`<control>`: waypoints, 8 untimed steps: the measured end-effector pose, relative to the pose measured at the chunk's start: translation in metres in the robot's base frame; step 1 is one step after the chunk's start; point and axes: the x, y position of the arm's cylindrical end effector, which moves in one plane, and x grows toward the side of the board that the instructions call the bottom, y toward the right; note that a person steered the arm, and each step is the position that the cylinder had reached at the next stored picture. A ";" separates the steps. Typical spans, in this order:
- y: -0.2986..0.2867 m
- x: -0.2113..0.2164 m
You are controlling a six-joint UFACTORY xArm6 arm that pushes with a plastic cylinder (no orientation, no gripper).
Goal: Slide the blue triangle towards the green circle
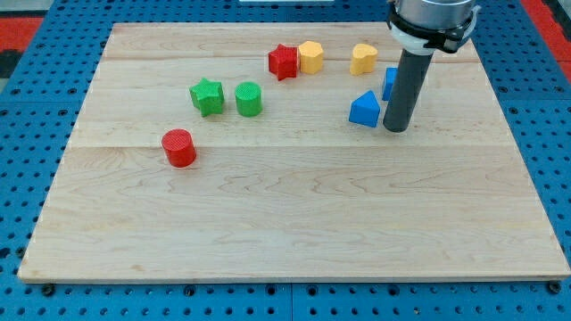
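The blue triangle (364,110) lies on the wooden board at the view's upper right. The green circle (249,98) stands to its left, well apart, in the upper middle. My tip (396,129) rests on the board just right of the blue triangle, very close to its right edge; I cannot tell whether it touches. The dark rod rises from there to the arm's end at the view's top.
A green star (207,95) sits just left of the green circle. A red circle (178,148) lies lower left. A red star (284,61), a yellow hexagon (310,56) and a yellow heart (363,59) line the top. Another blue block (390,82) is partly hidden behind the rod.
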 end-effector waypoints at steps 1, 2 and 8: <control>0.000 0.000; 0.000 0.000; -0.027 -0.052</control>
